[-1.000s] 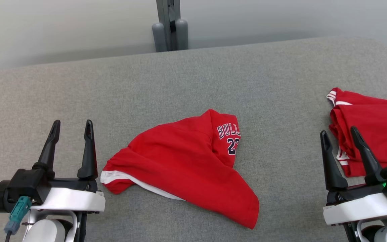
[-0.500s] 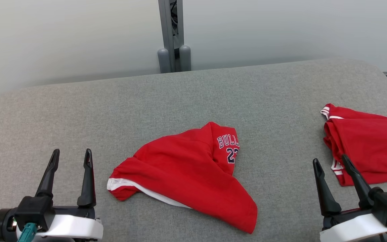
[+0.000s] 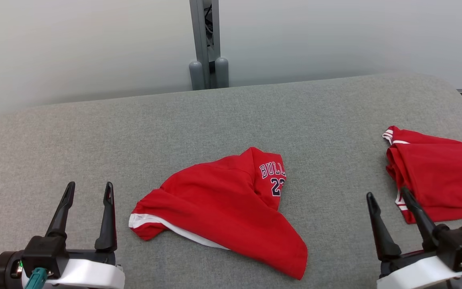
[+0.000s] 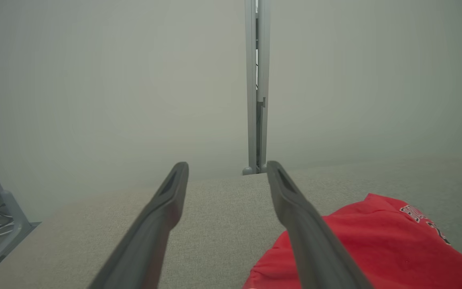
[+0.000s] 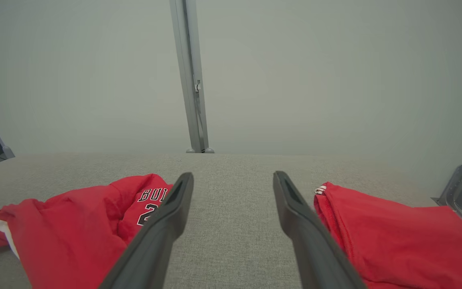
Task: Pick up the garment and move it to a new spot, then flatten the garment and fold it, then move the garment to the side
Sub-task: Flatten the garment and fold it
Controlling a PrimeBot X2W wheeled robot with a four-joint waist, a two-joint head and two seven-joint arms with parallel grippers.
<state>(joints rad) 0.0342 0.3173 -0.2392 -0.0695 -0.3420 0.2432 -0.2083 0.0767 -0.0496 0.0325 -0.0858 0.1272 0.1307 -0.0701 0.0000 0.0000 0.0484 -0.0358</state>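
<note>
The garment is a red jersey with white trim and dark lettering, lying crumpled in the middle of the grey padded table. My left gripper stands open to the left of it, apart from the cloth, with nothing between its fingers. In the left wrist view the garment lies to the right of the open left gripper. My right gripper is open at the lower right, well right of the garment. The right wrist view has the garment left of the open right gripper.
A second red garment lies folded at the table's right edge, close beside my right gripper; it is the red cloth right of the fingers in the right wrist view. A grey post stands behind the table against a pale wall.
The whole head picture has shifted downward, so the camera moved. Both grippers sit lower in the picture and stay open. The garment keeps its shape and place.
</note>
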